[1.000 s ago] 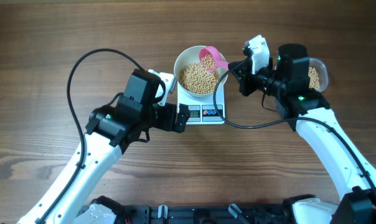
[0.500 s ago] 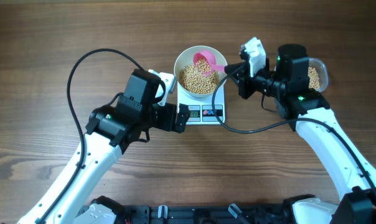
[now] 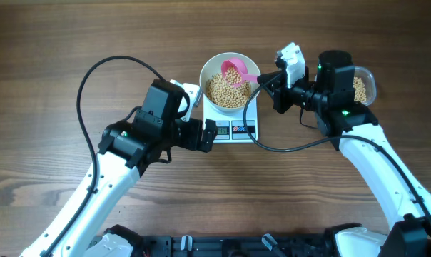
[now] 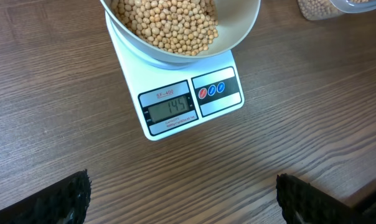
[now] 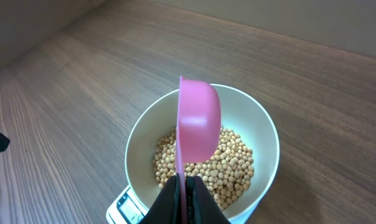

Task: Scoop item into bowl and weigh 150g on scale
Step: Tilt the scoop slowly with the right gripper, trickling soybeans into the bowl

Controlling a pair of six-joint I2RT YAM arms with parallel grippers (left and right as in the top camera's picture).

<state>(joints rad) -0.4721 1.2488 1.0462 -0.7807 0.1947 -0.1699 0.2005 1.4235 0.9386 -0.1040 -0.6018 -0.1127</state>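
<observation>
1. Pink scoop (image 5: 198, 124) is clenched in right tool (image 5: 187, 198), long axis pointed away, cup on edge over bowl (image 5: 258, 124).
2. Beans (image 4: 169, 25) are kept in bowl on scale (image 4: 194, 102).
3. Left tool (image 4: 185, 202) is spread wide, empty.

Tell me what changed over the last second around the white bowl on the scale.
The pink plastic scoop, clamped in the right gripper, shifted slightly left, further over the round white bowl of tan beans, and tipped more onto its edge. Nothing was grasped or released. The bowl, the white square scale and the open left gripper stayed put.
</observation>
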